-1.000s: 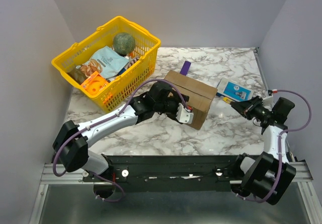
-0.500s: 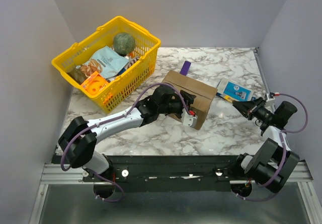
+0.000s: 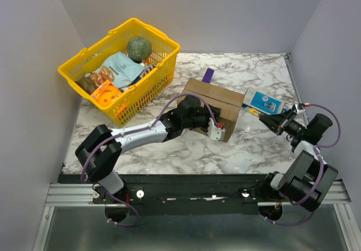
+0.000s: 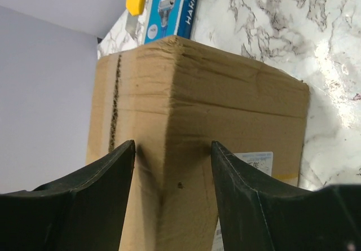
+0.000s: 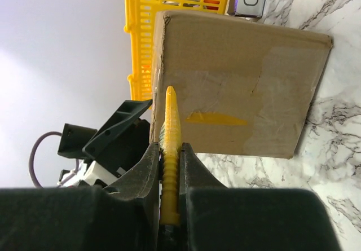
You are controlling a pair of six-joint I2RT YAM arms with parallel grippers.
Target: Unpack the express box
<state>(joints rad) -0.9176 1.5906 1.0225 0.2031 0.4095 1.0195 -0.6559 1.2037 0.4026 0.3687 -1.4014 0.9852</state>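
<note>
I find the express box [image 3: 211, 100] standing mid-bench [image 3: 186, 149], top closed, just right of the yellow basket [image 3: 145, 92]. Left pincer [image 4: 172, 149] is open, its jaws straddling the box's near corner. Right pincer [image 5: 170, 147] is clamped on a slim yellow tool [image 5: 171, 113] (tip towards the box, not touching).

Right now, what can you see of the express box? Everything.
The express box is plain brown cardboard, closed, its seam taped with clear tape over a yellow strip. One side carries a white printed label, and one vertical edge is creased. It rests flat on the marble table. The left gripper straddles its near corner with jaws apart; whether they touch it cannot be told. The right gripper holds a yellow cutter aimed at the box, not touching it.
</note>
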